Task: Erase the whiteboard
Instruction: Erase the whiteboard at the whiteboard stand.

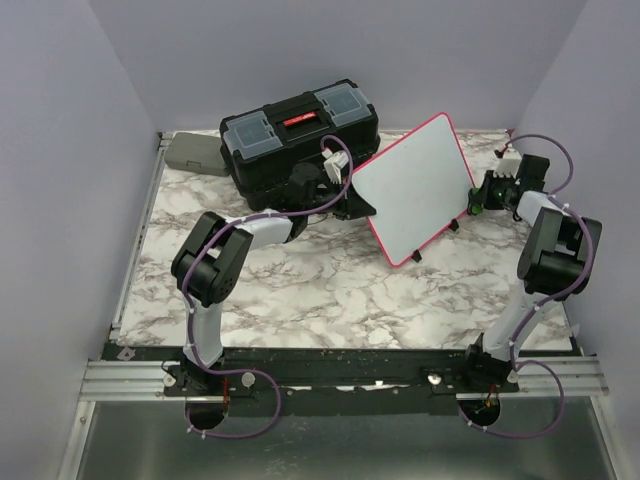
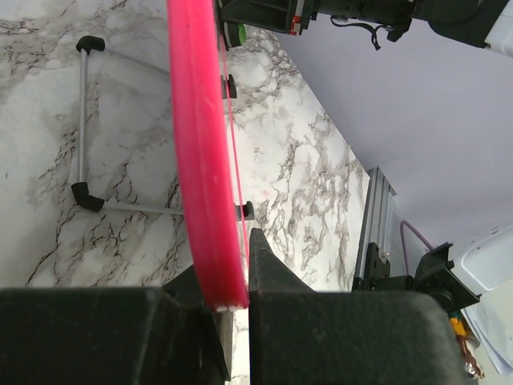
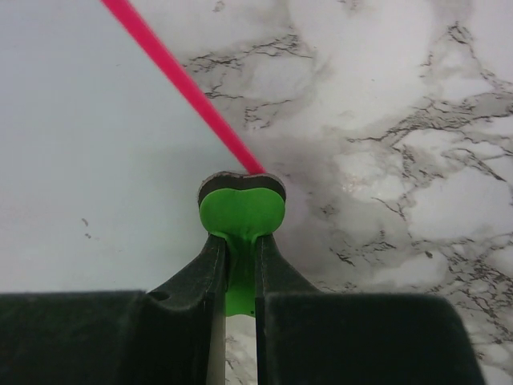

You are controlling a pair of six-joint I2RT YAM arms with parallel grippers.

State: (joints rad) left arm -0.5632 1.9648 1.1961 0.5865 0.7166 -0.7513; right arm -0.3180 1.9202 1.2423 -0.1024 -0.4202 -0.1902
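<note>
The whiteboard (image 1: 415,188), white with a pink-red frame, stands tilted on the marble table right of centre, and its face looks blank. My left gripper (image 1: 352,200) is shut on the board's left edge. In the left wrist view the pink frame (image 2: 204,160) runs down between that gripper's (image 2: 238,273) fingers, with the wire stand and its black feet (image 2: 84,120) behind. My right gripper (image 1: 478,195) is at the board's right edge, shut on a green heart-shaped eraser (image 3: 240,212). The eraser's dark felt touches the frame (image 3: 180,84) beside the white surface (image 3: 88,144).
A black toolbox (image 1: 298,135) with a red handle sits at the back, just behind the left gripper. A grey case (image 1: 192,153) lies at the back left corner. Walls close in on three sides.
</note>
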